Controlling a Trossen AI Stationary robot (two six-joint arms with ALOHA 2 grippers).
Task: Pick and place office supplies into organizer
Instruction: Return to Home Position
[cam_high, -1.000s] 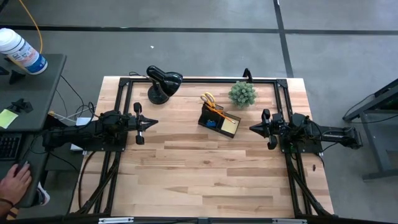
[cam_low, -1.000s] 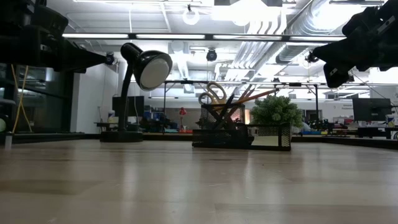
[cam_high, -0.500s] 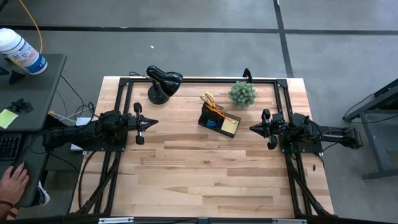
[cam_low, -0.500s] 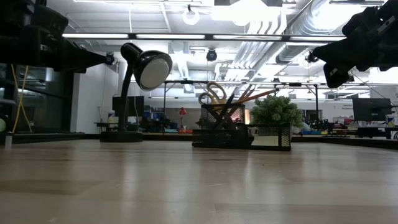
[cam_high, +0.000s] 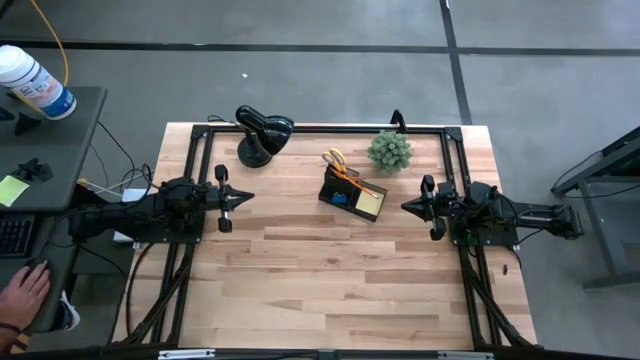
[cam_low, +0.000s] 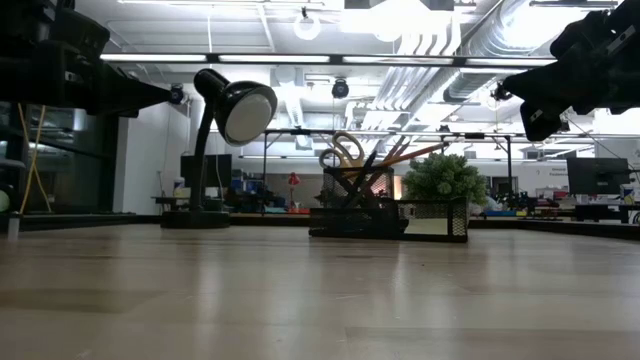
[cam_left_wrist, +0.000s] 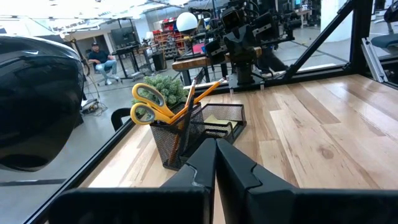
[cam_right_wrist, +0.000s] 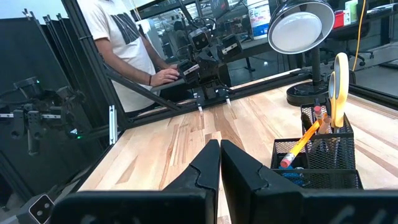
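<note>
From above, the left pincer (cam_high: 240, 198) sits at the desk's (cam_high: 330, 285) left edge and the right pincer (cam_high: 410, 207) at its right edge. Both are pinched closed on nothing and point inward, which I read as parked clear of the work. The organizer (cam_high: 352, 192) stands toward the back edge, right of middle, just in front of the plant (cam_high: 389, 151). The sticky-note pad (cam_high: 369, 203) lies in its low tray. The lamp (cam_high: 262, 133) stands near the back-left corner. A bottle (cam_high: 35, 80) on a side stand has a blue label I cannot read.

At desk level, the scissors (cam_low: 345, 150) stand handles-up in the organizer (cam_low: 385, 210), probably so they are easy to grab.

Past the left pincer (cam_left_wrist: 216, 152), which shows no gap at its tips, pencils (cam_left_wrist: 200, 93) lean in the mesh cup beside the scissors (cam_left_wrist: 152, 106).

Past the right pincer (cam_right_wrist: 219, 155), closed to a thin slit, a person (cam_right_wrist: 118, 43) stands behind the desk's left edge in a shirt with a dark print. I can make out no words on it.
</note>
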